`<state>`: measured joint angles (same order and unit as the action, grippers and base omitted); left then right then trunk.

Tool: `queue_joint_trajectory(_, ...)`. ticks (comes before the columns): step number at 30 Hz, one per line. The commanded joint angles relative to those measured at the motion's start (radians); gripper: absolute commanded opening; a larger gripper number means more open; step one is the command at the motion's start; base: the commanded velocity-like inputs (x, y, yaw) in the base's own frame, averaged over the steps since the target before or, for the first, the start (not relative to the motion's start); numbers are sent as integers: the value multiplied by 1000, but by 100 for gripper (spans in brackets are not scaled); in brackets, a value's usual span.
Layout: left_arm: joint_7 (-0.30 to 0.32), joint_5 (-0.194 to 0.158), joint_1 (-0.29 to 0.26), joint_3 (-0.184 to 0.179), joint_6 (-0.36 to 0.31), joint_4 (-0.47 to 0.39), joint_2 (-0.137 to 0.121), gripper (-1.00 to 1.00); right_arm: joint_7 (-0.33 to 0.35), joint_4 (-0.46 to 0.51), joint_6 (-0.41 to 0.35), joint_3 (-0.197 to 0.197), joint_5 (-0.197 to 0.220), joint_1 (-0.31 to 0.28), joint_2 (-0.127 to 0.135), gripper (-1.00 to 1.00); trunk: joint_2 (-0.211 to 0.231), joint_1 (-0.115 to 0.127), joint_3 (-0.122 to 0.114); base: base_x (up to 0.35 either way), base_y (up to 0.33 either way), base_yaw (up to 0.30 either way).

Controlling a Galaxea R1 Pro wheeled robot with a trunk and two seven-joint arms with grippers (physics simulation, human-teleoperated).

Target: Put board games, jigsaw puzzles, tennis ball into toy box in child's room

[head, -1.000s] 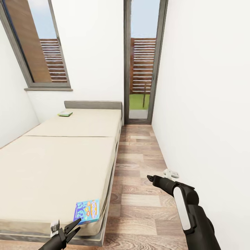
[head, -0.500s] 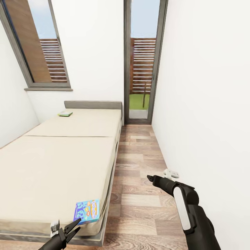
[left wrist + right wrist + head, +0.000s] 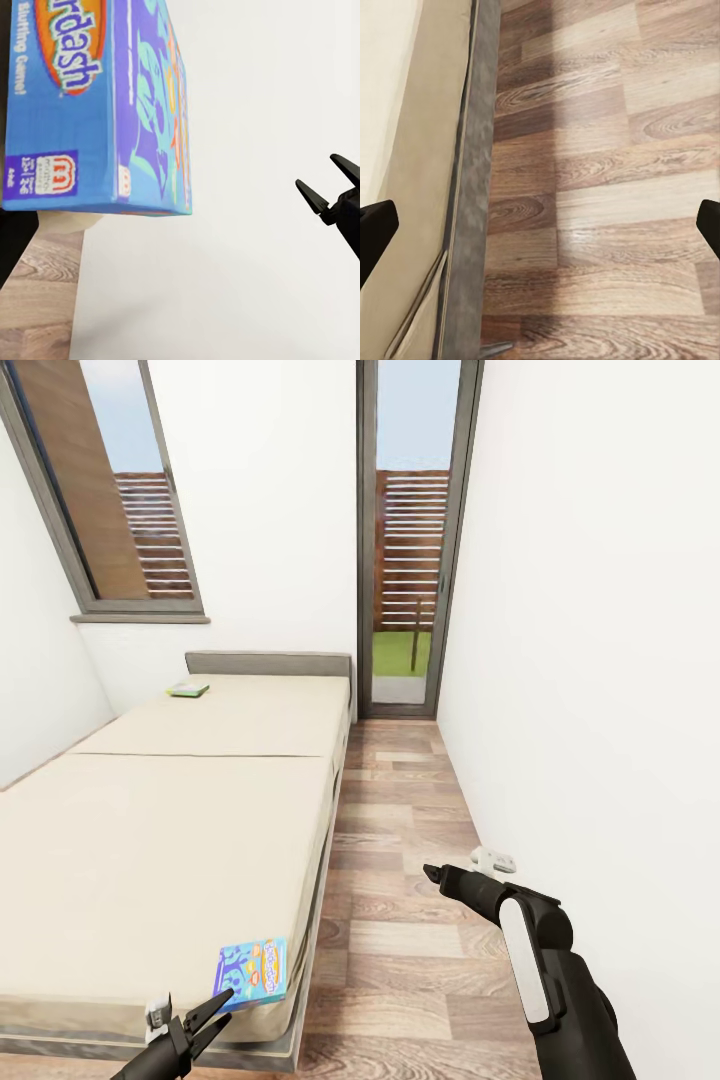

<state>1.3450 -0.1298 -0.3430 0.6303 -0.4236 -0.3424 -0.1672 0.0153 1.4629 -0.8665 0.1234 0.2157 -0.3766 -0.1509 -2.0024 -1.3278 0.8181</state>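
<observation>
The blue board game [image 3: 251,972] was seen lying at the near corner of the bed [image 3: 170,830] (a second, green one [image 3: 187,688] lay by the headboard). The left gripper [image 3: 208,1008], spread and empty, was held just beside it; the right gripper [image 3: 432,877], wide, was held over the floor [image 3: 400,960].

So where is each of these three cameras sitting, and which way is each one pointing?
Head view: on the robot's head, looking forward and down a narrow room at the low beige bed; both black arms show, left gripper and right gripper.
Left wrist view: on the left arm, facing the flat blue cartoon board game box; black fingertips show.
Right wrist view: on the right arm, looking down at the wood-plank floor; finger edges show.
Shared: the box in head and left wrist views; bed edge and floor in head and right wrist views.
</observation>
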Motion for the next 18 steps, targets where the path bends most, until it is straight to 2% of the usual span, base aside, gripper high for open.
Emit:
queue_joint_trajectory(1, 3, -1, -1, 2, -10, 0, 0, 100, 2, 1, -5, 2, 2, -1, -1, 100, 0, 0, 1, 0, 0, 0)
queue_joint_trajectory(18, 3, -1, -1, 2, -10, 0, 0, 100, 2, 1, -5, 2, 2, -1, -1, 100, 0, 0, 1, 0, 0, 0)
